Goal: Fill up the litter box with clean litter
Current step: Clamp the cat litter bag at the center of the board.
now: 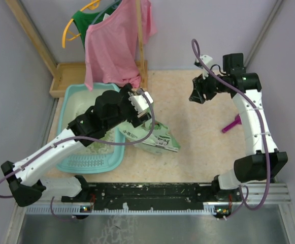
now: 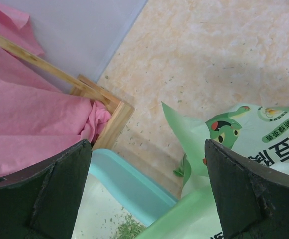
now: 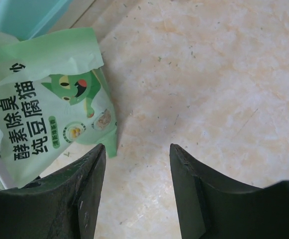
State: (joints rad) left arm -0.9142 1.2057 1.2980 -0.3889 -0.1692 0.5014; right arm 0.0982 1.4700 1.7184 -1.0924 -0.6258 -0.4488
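Room to move: The table (image 1: 198,147) has walls along its left, far and right edges. Bare sandy top with tiny green crumbs shows between the bag and the right arm.
Left gripper (image 2: 148,149): It is spread wide and holds nothing. It hangs over the far right corner of the litter box, just beside the bag's top.
Litter box (image 1: 89,162): It lies along the left edge of the table, with its slotted end toward the near edge. The left arm stretches across it.
Clean litter (image 2: 129,230): A small green patch sits on the box's pale floor, low between the left fingers in the wrist view.
Right gripper (image 3: 138,149): Its fingers are apart with nothing between them. It is up over the far right part of the table, well apart from the box.
Bag (image 1: 160,138): The pale green bag lies on the table and leans on the box's right rim.
Scoop (image 1: 232,123): The magenta scoop is near the right edge, partly hidden by the right arm.
In the way: A pink cloth (image 1: 114,46) hangs over the box's far end. A wooden tray (image 1: 66,76) sits in the far left corner, just beside the box.
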